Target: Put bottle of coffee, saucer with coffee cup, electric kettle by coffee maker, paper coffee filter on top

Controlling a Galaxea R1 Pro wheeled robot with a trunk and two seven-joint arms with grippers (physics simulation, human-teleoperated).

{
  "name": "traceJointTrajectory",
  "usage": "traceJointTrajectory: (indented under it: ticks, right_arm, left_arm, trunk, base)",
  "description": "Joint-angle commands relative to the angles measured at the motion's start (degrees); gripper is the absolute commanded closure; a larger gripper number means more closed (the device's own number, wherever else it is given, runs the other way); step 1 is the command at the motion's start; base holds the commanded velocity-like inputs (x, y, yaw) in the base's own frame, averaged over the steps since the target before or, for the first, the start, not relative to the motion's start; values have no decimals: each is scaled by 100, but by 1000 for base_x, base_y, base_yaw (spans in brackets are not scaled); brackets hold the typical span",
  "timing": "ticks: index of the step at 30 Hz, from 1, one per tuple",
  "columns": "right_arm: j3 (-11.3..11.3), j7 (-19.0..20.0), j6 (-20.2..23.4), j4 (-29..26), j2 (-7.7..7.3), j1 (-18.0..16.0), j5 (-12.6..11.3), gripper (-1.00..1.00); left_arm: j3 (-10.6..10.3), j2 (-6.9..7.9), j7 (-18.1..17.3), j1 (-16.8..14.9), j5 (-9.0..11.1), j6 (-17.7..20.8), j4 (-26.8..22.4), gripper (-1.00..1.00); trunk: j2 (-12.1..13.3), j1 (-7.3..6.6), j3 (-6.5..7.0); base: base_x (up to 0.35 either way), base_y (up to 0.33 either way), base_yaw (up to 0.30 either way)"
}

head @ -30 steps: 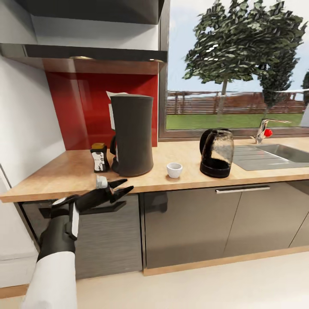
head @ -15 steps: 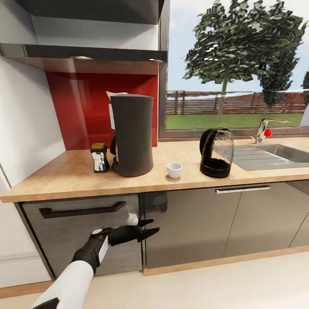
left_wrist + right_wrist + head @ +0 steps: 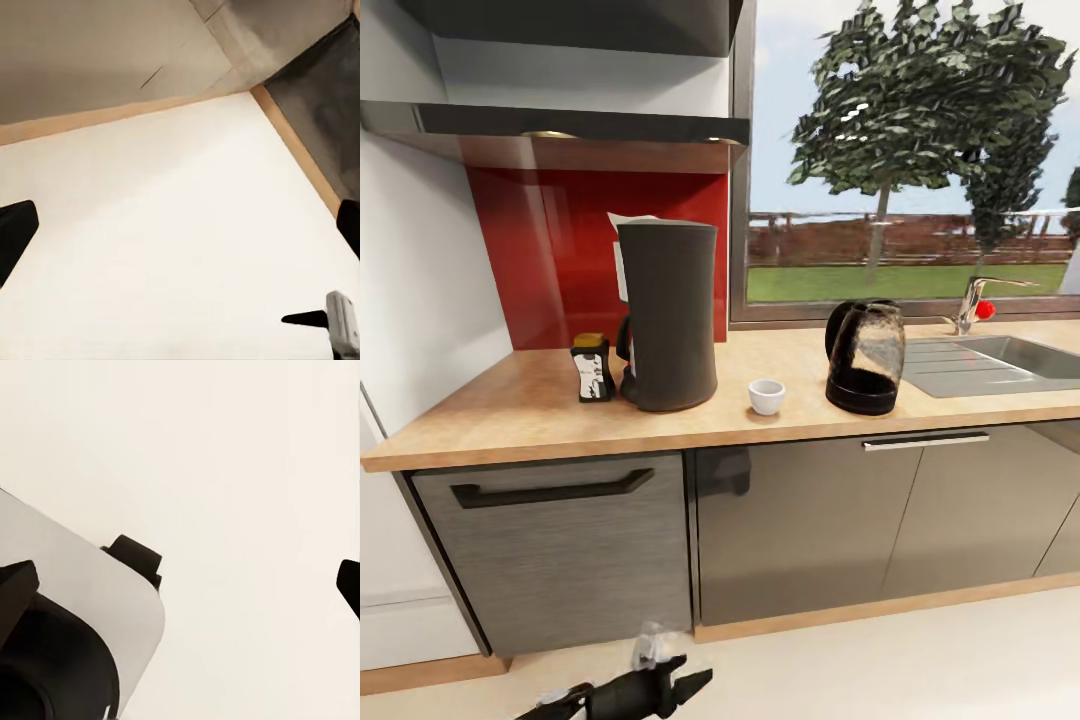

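On the worktop (image 3: 510, 410) the coffee maker (image 3: 667, 315) stands against the red backsplash, with the bottle of coffee (image 3: 592, 367) just beside it; the bottle's black-and-white label is too small to read. The coffee cup (image 3: 766, 396) sits between the coffee maker and the electric kettle (image 3: 864, 357), touching neither. A white paper edge (image 3: 625, 217) shows behind the coffee maker's top. The left hand (image 3: 675, 685) hangs low before the grey cabinets, fingers spread. The right hand's fingers (image 3: 15, 592) sit wide apart over pale floor.
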Motion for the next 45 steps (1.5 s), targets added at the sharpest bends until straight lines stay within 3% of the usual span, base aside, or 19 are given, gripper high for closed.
traceJointTrajectory:
  ticks: [1,5,6,8,9,10,12,15,16,18,19,22,28,29,33,45]
  right_arm:
    - [39,7,-18,-14,-9,-30,-64,-100]
    - [33,10,-17,-13,-64,-173,-74,-100]
    - [34,10,-17,-13,-76,-283,-75,-100]
    - [34,8,-14,-13,-84,-441,-76,-100]
    - [32,8,-9,-13,-89,-577,-78,-100]
    - [32,8,-9,-13,-89,-577,-78,-100]
    - [27,11,-4,-16,-90,-873,-85,-100]
    - [29,14,-7,-13,-108,-923,-81,-100]
    - [31,4,-8,37,-199,-938,-151,-100]
    - [29,4,-8,75,-207,-939,-286,-100]
    - [34,3,-8,321,-215,-940,-1179,-100]
    - [38,-1,-12,411,-219,-940,-1373,-100]
    - [42,-12,-23,427,-221,-940,-1397,-100]
    - [43,-16,-24,431,-221,-940,-1400,-100]
    - [43,-18,-25,434,-221,-940,-1403,-100]
    - [43,-27,-26,433,-214,-940,-1402,-100]
  left_arm:
    - [86,46,8,91,-52,-66,4,-100]
    - [93,335,38,646,-3,-205,33,-100]
    - [95,458,31,822,109,-238,38,-100]
    - [96,571,19,957,335,-261,41,-100]
    - [97,651,10,1072,569,-275,40,-100]
    - [97,651,10,1072,569,-275,40,-100]
    - [99,874,-3,1519,1080,-327,39,-100]
    - [99,1094,-2,1797,1167,-484,40,-100]
    - [104,1312,1,2043,1296,-580,46,-100]
    - [102,1349,0,2133,1468,-597,46,-100]
    - [101,1615,-244,2477,2765,-656,41,-100]
    - [105,1675,-433,2724,3113,-661,50,-100]
    - [107,1665,-426,2837,3381,-655,53,-100]
    - [107,1662,-345,2851,3507,-652,50,-100]
    - [104,1654,-6,2862,3607,-653,48,-100]
    - [104,1625,330,2866,3656,-645,47,-100]
  trunk:
    - [-3,-1,-5]
    - [-3,-1,-5]
    - [-3,-1,-5]
    - [-3,-1,-5]
    - [-3,-1,-5]
    - [-3,-1,-5]
    - [-3,-1,-5]
    - [-3,-1,-5]
    - [-3,-1,-5]
    - [-3,-1,-5]
    - [-3,-1,-5]
    - [-3,-1,-5]
    - [-3,-1,-5]
    - [-3,-1,-5]
    - [-3,-1,-5]
    - [-3,-1,-5]
  base:
    - [0,0,0]
    - [0,0,0]
    - [0,0,0]
    - [0,0,0]
    - [0,0,0]
    - [0,0,0]
    - [0,0,0]
    - [0,0,0]
    - [0,0,0]
    - [0,0,0]
    - [0,0,0]
    - [0,0,0]
    - [0,0,0]
    - [0,0,0]
    - [0,0,0]
    - [0,-2,0]
